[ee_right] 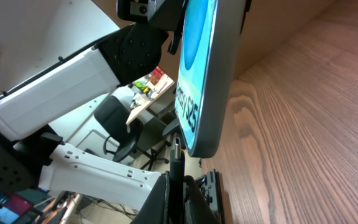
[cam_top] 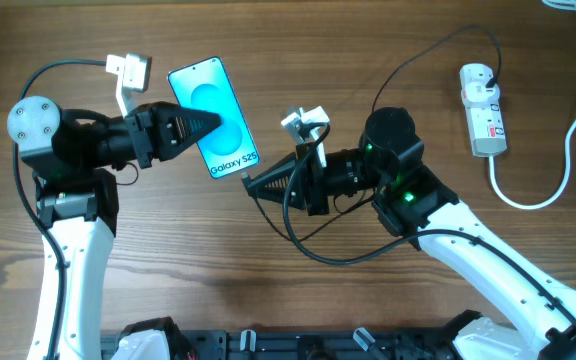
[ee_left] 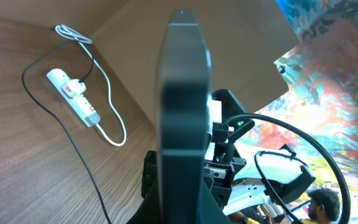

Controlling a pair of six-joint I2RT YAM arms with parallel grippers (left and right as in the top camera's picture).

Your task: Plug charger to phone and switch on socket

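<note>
The phone [cam_top: 211,112], cyan screen up with "Galaxy S25" at its near end, is held off the table by my left gripper [cam_top: 204,122], which is shut on it. In the left wrist view the phone [ee_left: 182,93] shows edge-on and dark. My right gripper [cam_top: 252,184] is shut on the charger connector [ee_right: 176,154]. The connector's metal tip points at the phone's bottom edge [ee_right: 199,146], just short of it. The charger's thin black cable [cam_top: 423,52] runs to the white socket [cam_top: 483,110] at the far right, also seen at the socket [ee_left: 73,96] in the left wrist view.
A thick white lead [cam_top: 568,150] curves from the socket towards the table's right edge. A loop of black cable [cam_top: 308,250] lies under the right arm. Both arms meet over the middle of the wooden table [cam_top: 268,300].
</note>
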